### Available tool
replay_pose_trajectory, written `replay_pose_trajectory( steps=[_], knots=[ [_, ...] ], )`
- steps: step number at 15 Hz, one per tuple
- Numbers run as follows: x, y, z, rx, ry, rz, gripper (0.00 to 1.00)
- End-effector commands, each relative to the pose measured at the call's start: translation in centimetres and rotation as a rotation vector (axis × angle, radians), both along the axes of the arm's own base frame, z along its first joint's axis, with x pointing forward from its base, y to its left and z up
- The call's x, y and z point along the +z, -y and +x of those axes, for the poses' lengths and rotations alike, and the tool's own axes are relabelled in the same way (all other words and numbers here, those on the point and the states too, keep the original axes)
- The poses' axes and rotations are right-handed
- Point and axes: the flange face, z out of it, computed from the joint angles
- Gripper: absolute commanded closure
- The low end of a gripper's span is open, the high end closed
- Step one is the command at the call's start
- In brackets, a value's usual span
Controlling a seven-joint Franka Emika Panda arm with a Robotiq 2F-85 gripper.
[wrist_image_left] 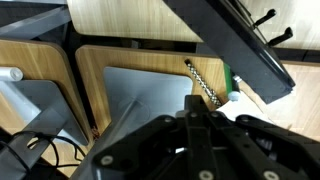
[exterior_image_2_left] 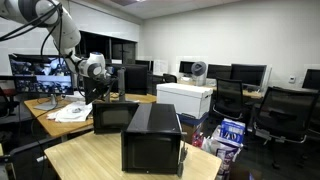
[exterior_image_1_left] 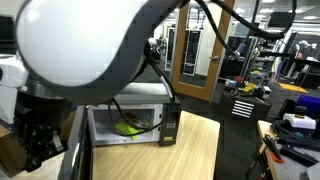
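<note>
While the hand [wrist_image_left: 205, 108] hangs over the counter [wrist_image_left: 88, 90], fingers pressed fully together with nothing visible between them, the microwave [exterior_image_2_left: 150, 140] stands on the near counter, its door [exterior_image_2_left: 113, 118] swung open leftward.

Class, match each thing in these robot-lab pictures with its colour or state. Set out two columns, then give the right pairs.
Things:
1. microwave door
2. gripper
3. table
4. item inside the microwave

Colour or state:
A. light wood
B. yellow-green
C. swung open
D. shut

Pairs: 1-C, 2-D, 3-A, 4-B
</note>
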Motion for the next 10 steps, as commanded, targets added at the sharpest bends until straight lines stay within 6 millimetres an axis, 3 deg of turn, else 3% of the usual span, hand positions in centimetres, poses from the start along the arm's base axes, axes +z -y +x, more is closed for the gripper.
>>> replay_pose_trajectory(
  steps=[1, 3, 6, 10],
  knots=[
    [-1.7, 1.4, 0.2, -0.002, -0.007, -0.035, 0.99],
    [-3.4, 2.9, 0.2, -0.018, -0.029, -0.055, 0.99],
    [-4.7, 6.8, 0.4, -0.071, -0.035, -0.099, 0.99],
    [-4.6, 13.0, 1.1, -0.160, -0.012, -0.150, 0.99]
  ],
)
